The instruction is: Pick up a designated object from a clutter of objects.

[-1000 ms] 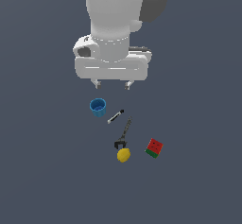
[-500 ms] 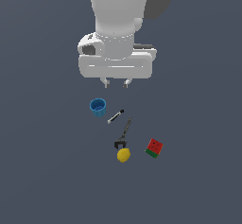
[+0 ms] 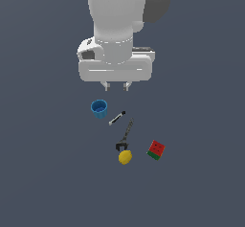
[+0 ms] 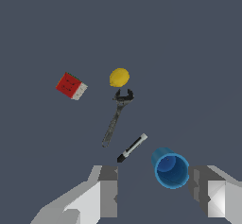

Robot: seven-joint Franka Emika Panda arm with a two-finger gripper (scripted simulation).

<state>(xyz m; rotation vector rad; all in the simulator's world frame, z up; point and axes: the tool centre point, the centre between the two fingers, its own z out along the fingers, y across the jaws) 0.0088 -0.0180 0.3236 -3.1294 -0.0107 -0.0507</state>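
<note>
The designated object is a small blue cup (image 3: 99, 108) (image 4: 170, 169), standing upright on the dark floor at the exterior view's left of the clutter. My gripper (image 3: 116, 86) (image 4: 153, 190) hangs open above and slightly behind it, nothing between the fingers (image 4: 108, 190). In the wrist view the cup sits just inside one finger, off centre in the gap. The rest of the clutter lies beyond: a black-and-white marker (image 3: 116, 118) (image 4: 132, 147), a dark wrench (image 3: 125, 136) (image 4: 116, 116), a yellow lemon (image 3: 125, 157) (image 4: 119, 77) and a watermelon block (image 3: 156, 150) (image 4: 71, 86).
The marker lies close beside the cup, a short gap between them. The wrench's head touches the lemon. The watermelon block stands apart at the exterior view's right. All rest on a plain dark grey floor (image 3: 201, 125).
The arm has barely moved over the second, its fingers still above the cup. None of the objects has moved.
</note>
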